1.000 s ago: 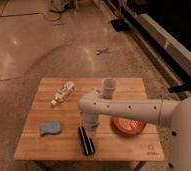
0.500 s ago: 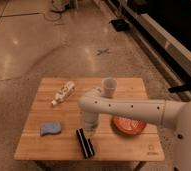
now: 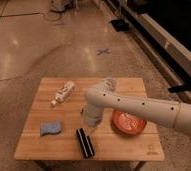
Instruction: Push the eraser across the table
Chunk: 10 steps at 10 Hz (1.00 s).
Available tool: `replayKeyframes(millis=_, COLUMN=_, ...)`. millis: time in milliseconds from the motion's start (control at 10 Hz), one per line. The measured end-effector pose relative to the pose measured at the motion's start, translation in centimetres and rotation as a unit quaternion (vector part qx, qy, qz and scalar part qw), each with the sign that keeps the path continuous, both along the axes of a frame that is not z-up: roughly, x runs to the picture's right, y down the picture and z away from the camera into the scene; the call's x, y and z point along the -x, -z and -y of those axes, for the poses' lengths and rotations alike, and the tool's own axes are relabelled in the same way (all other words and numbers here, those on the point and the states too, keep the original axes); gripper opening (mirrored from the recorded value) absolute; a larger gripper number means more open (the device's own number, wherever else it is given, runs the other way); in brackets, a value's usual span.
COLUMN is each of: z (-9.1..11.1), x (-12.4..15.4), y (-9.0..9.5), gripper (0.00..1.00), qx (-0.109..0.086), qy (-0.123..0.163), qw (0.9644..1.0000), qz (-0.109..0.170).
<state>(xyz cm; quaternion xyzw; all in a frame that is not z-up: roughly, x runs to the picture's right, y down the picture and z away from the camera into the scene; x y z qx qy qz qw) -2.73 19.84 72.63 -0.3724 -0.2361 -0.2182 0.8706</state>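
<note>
Camera view, closed gripper (image 3: 90, 129) half-hidden beside eraser (image 3: 84, 143)

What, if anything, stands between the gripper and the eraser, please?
Nothing visible does. The shut gripper hangs right at the far end of the eraser; the blue sponge and the red bowl lie off to either side.

Eraser (image 3: 84, 142) on table (image 3: 124, 146) at front edge, gripper (image 3: 91, 128) just behind it, sponge (image 3: 50, 128) to its left, bowl (image 3: 129, 123) to its right, bottle (image 3: 63, 93) and cup (image 3: 108, 83) well behind.
</note>
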Motion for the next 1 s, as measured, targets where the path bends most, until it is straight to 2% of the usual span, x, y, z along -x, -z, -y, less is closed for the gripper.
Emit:
replayKeyframes(millis=200, z=0.63, x=-0.22, y=-0.24, gripper=0.00, qx=-0.017, qy=0.003, qw=0.9997, qz=0.015)
replayKeyframes(millis=1000, z=0.67, x=-0.12, y=-0.27, gripper=0.00, qx=-0.017, qy=0.003, qw=0.9997, qz=0.016)
